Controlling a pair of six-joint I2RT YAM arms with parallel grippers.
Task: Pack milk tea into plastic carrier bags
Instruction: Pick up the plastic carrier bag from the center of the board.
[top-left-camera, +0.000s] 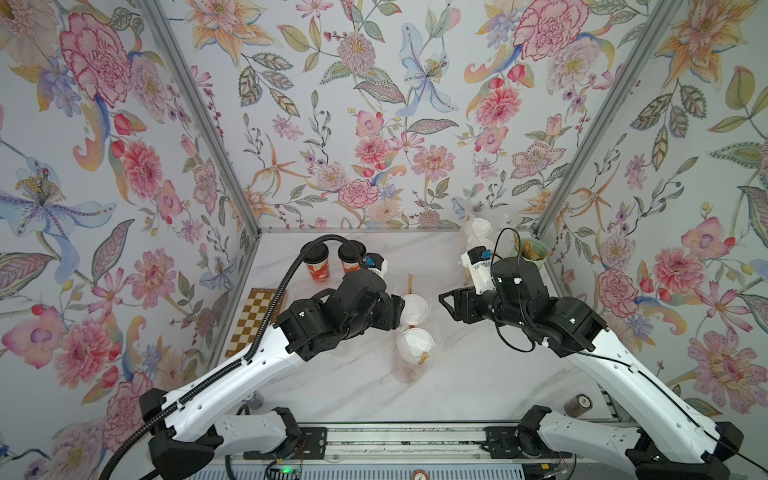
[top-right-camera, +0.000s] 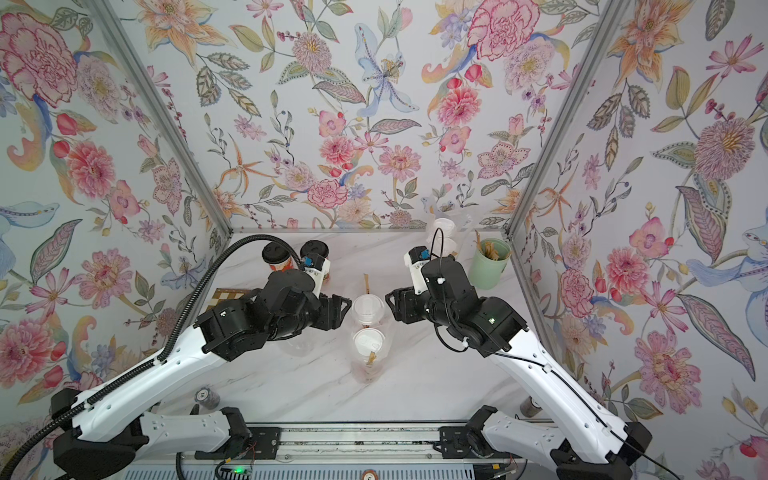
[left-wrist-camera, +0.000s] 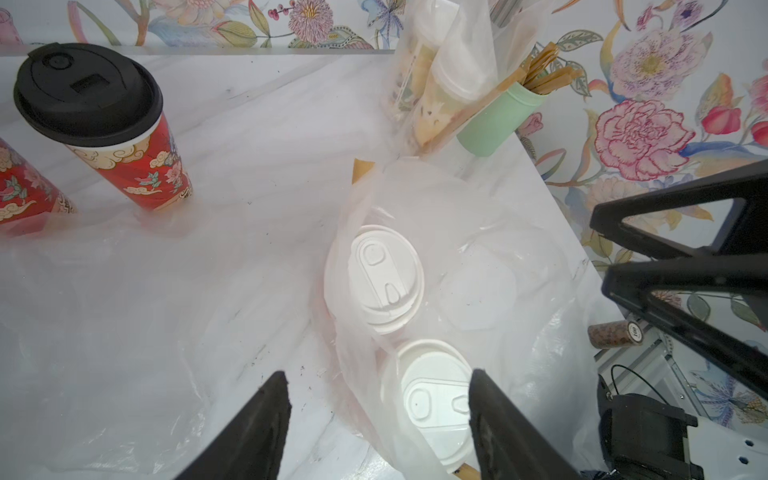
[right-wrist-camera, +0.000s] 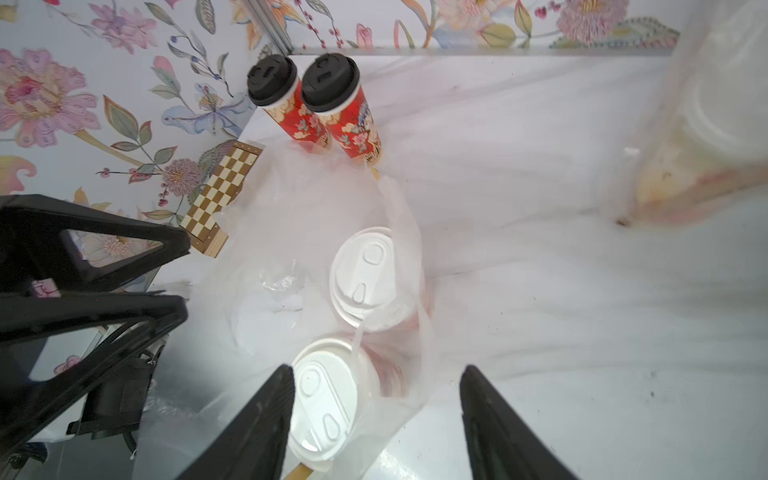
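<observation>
Wrapping two white-lidded cups (left-wrist-camera: 376, 278), the clear bag (left-wrist-camera: 478, 208) — crinkled — blurs their sides.

A white marble-patterned table (top-left-camera: 478, 386) sits inside walls of floral wallpaper (top-left-camera: 332, 124), joined at the corners by grey metal posts (top-left-camera: 199, 116). A mint-green cup (top-right-camera: 488, 266) stands upright in the far right corner, holding brown sticks (left-wrist-camera: 548, 70). One loose brown stick (top-right-camera: 366, 284) pokes up near the table's middle. A gold-and-cream chequered board (top-left-camera: 257, 320) lies along the left wall. A small brownish cylinder (top-left-camera: 579, 404) (speckled like cork in the left wrist view) sits at the front right edge, and a second cylinder (top-right-camera: 207, 398) sits at the front left.
</observation>
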